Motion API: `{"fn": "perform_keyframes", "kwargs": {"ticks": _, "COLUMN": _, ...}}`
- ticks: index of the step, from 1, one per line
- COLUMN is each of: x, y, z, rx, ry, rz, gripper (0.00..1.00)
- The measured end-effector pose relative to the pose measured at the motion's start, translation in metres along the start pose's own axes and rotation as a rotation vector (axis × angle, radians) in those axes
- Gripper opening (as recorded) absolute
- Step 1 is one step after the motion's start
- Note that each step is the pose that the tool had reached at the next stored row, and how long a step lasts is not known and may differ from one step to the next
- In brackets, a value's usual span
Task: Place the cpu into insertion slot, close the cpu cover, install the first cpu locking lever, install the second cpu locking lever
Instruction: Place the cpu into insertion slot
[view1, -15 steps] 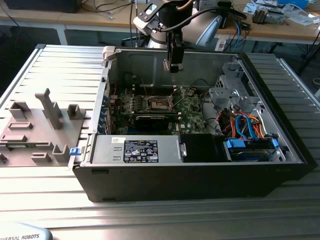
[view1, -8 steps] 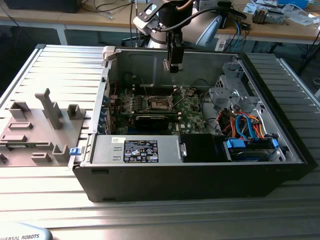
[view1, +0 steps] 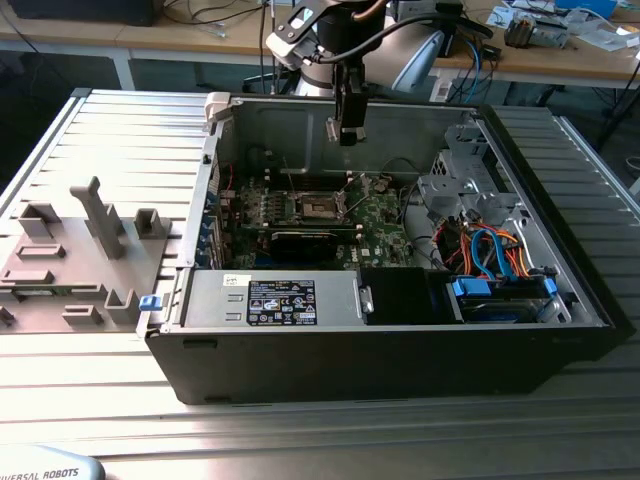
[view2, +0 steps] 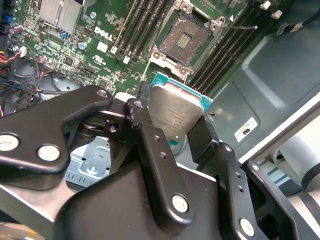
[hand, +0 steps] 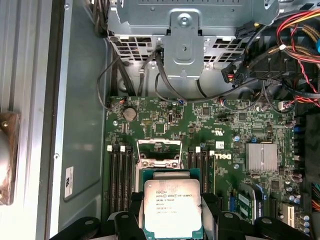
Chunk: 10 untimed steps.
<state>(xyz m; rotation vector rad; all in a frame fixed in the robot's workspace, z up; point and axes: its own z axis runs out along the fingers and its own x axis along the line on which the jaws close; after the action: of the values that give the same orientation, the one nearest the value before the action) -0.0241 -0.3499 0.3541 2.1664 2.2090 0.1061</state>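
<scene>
Black fingers (view2: 148, 137) grip the cpu (view2: 176, 112) by two edges, hiding two corners, above an open computer case (view1: 300, 370). In the exterior view, the bare insertion slot (view1: 322, 205) sits at six o'clock from them. Ribbed metal desk (view1: 100, 130); cluttered wooden desks (view1: 200, 40) behind.

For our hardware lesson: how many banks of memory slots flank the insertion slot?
2. The first bank lies along one side of the insertion slot, the second bank along the opposite side; the held cpu overlaps one bank's end.
</scene>
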Motion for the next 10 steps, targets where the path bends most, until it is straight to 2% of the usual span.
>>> {"fn": "perform_keyframes", "kwargs": {"ticks": 10, "x": 0.0000, "y": 0.0000, "z": 0.0000, "rx": -0.0002, "ry": -0.0011, "rz": 0.013, "gripper": 0.54}}
